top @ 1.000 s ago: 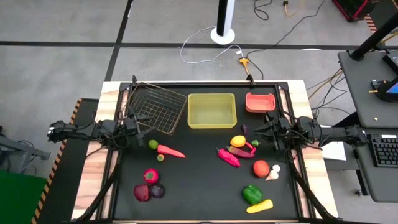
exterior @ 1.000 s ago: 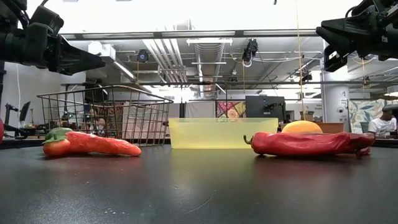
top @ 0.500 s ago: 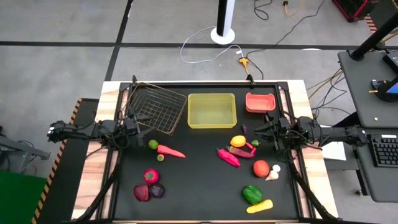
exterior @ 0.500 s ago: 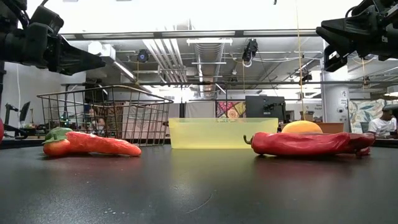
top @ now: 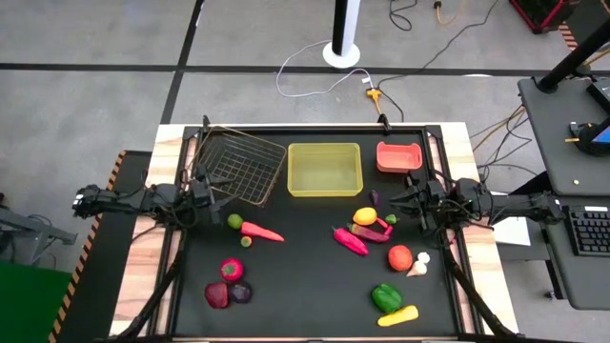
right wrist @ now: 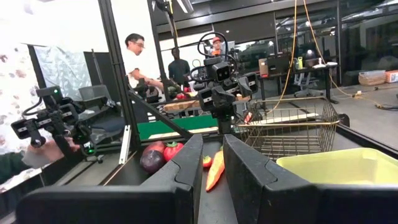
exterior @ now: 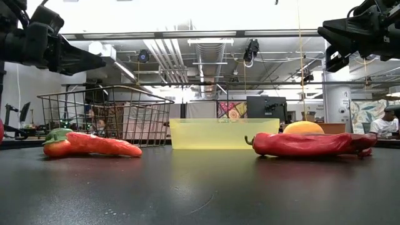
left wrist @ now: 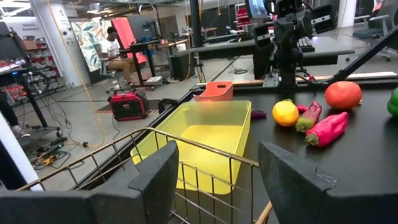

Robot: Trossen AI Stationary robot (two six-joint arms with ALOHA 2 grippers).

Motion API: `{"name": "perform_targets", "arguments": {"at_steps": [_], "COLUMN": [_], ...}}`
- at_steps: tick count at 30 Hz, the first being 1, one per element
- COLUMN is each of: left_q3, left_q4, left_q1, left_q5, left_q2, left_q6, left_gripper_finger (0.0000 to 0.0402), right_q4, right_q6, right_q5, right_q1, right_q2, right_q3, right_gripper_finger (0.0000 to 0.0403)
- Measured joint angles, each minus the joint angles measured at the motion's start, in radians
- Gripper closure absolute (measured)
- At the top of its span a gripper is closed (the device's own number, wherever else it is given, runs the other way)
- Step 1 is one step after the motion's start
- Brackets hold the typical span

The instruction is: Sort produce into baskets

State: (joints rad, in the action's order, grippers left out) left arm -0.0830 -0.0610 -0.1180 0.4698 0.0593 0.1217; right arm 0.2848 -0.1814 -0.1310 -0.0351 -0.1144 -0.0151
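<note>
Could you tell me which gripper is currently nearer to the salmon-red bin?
Right. The right gripper sits just below the salmon-red bin; the left gripper is across the table, beside the wire basket.

Open middle lane on the black counter (top: pixel 305 286), clutter to either side.

Bare strip down the centre, from the translucent yellow-green plastic tray (top: pixel 325 169) to the near edge, wide enough for an approach. Back edge blocked by the dark wire-mesh basket (top: pixel 238 165), the tray and the small salmon-red bin (top: pixel 398 156) in a row. Left side narrowed by the orange carrot (top: pixel 260 232), the small green lime (top: pixel 234 221) and the dark red-purple cluster (top: pixel 228 284). Right side crowded by the yellow lemon (top: pixel 365 216), long red chili (top: pixel 350 241), red tomato (top: pixel 400 257) and green pepper (top: pixel 386 297).
</note>
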Motion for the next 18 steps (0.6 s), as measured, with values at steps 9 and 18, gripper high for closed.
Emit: {"name": "perform_targets", "arguments": {"at_steps": [9,18], "left_q3": [0.000,0.000], "left_q4": [0.081,0.091], "left_q1": [0.000,0.000], "left_q5": [-0.001,0.051], "left_q2": [0.000,0.000], "left_q6": [-0.464,-0.707], "left_gripper_finger": [0.0199,0.0199], "right_q4": [0.002,0.012], "right_q6": [0.010,-0.118], "right_q5": [0.000,0.000], "right_q1": [0.000,0.000], "right_q2": [0.000,0.000], "right_q3": [0.000,0.000], "right_gripper_finger": [0.0346,0.0346]}}
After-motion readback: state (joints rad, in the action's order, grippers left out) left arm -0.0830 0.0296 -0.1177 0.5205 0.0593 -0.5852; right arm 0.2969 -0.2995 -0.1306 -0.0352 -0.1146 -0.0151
